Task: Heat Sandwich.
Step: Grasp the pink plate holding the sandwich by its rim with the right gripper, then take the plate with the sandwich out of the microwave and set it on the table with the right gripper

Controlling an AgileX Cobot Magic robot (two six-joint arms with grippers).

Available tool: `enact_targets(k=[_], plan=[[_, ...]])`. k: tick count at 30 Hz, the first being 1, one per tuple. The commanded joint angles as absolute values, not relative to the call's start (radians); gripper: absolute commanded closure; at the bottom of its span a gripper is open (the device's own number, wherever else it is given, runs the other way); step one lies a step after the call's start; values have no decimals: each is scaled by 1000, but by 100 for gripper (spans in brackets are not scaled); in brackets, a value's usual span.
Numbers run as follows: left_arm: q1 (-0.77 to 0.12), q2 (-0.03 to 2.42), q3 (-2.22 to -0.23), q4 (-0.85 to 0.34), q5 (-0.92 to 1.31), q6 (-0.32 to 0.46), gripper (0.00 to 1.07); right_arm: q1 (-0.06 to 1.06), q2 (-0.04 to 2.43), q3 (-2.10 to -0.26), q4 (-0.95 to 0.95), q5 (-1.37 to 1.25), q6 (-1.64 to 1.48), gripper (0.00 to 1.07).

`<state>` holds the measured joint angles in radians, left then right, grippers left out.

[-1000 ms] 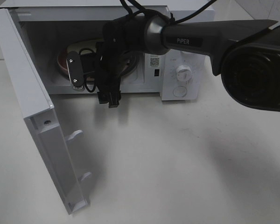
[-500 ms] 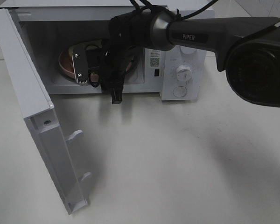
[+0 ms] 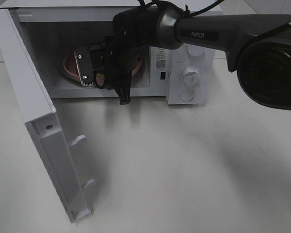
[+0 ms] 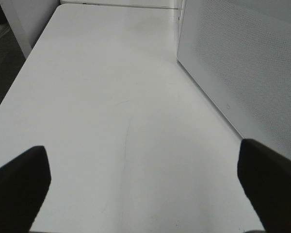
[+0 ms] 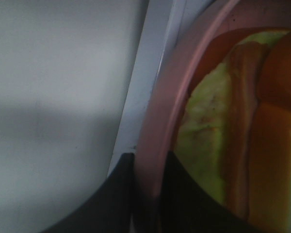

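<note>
The sandwich (image 5: 233, 136) lies on a round pink plate (image 5: 153, 121); its pale green-yellow and brownish filling shows close up in the right wrist view. My right gripper (image 5: 148, 194) is shut on the plate's rim, one finger on each side. In the exterior high view the right gripper (image 3: 99, 76) reaches into the open white microwave (image 3: 136, 12) and holds the plate (image 3: 70, 65) inside the cavity. The arm hides the sandwich there. My left gripper (image 4: 145, 194) is open and empty above the white table.
The microwave door (image 3: 34, 121) stands open to the front left, with latch hooks on its inner edge. The control panel with a dial (image 3: 190, 75) is right of the cavity. The door's perforated outer face (image 4: 242, 63) shows beside the left gripper.
My right gripper has moved deeper into the microwave cavity and a little to the right, carrying the pink plate with it. The door has not moved.
</note>
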<state>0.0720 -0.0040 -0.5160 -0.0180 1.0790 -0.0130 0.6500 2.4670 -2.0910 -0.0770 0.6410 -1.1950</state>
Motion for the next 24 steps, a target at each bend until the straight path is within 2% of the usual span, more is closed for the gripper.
enact_targets(k=[1, 24], plan=[[73, -13, -515, -17, 1070, -13, 7, 650, 2465, -2071, -52, 719, -1193, 107], [73, -13, -515, -17, 1070, -13, 7, 650, 2195, -1664, -71, 509, -1381, 107]])
